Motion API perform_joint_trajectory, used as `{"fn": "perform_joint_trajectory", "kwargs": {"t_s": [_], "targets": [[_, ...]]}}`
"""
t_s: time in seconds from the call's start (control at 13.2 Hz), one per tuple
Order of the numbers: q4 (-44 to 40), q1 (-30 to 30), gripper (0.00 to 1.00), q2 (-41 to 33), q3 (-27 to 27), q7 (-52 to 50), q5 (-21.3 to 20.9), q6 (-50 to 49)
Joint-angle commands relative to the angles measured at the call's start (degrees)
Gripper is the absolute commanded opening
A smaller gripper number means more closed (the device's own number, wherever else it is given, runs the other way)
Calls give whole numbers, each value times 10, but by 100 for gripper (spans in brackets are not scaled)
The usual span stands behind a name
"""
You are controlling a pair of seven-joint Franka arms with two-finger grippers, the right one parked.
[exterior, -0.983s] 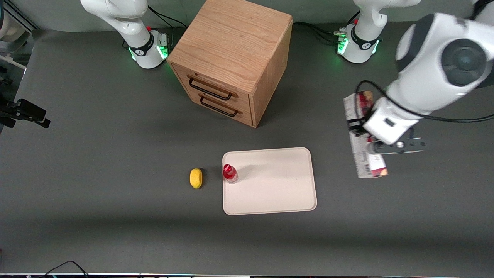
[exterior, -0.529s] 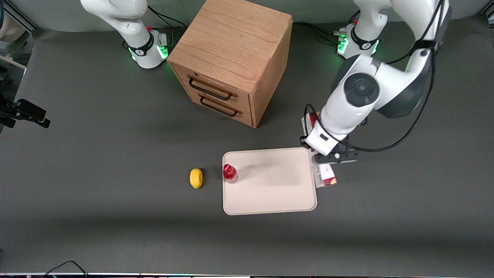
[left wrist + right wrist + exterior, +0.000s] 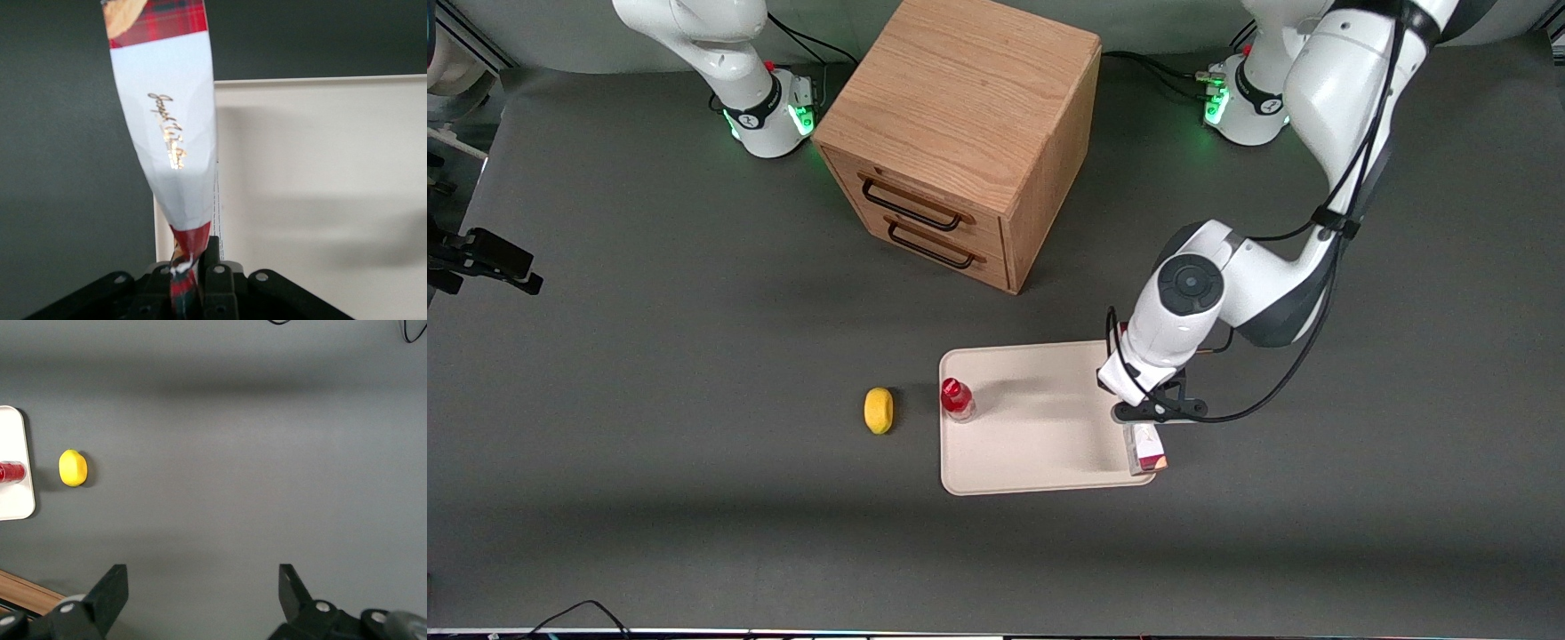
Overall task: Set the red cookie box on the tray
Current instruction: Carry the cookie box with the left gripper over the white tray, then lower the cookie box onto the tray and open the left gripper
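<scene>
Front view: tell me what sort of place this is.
Likely a robot lab bench: arm bases bolted to a dark table, with staged props. The gripper holds the red cookie box over the tray.

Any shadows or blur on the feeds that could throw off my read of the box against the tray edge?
Front view: sharp; the arm casts a soft shadow on the tray, and the wrist hides most of the red cookie box. Left wrist view: the hand is shut on the box, whose near end bulges with perspective; a broad shadow crosses the tray, but its rim stays readable.
</scene>
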State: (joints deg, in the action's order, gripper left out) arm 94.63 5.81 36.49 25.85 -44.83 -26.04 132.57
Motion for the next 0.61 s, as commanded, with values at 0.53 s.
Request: {"fn": "perform_joint_trajectory", "kwargs": {"t_s": [0.53], "targets": [[-15, 7, 0, 67, -1, -28, -46, 46]]}}
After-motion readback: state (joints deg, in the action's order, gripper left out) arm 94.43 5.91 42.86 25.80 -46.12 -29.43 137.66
